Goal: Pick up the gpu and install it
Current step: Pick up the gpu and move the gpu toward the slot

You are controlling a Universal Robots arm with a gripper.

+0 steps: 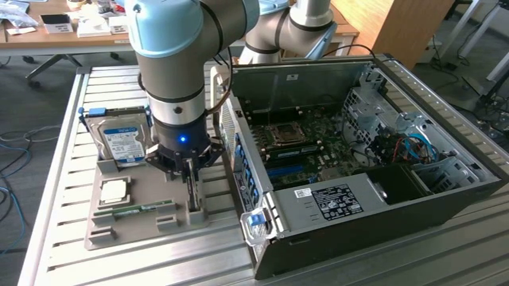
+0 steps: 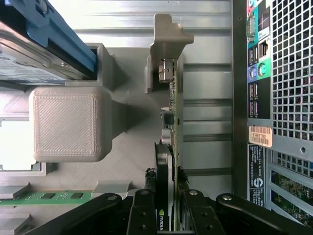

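While the claw (image 2: 166,208) pinches the gpu (image 2: 173,122) by its thin edge, it looks stiff, light and easy to break.

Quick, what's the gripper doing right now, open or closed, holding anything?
Gripper: closed on the gpu, which stands on edge in its grey holder.

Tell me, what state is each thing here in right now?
Thin dark gpu circuit card: upright on edge in grey tray slot.
Black tool: shut on that card.
Silver hard drive with blue-white label: leaning in tray holder, untouched.
Slim green memory stick: standing on edge in tray.
Black computer case: side open, board exposed.
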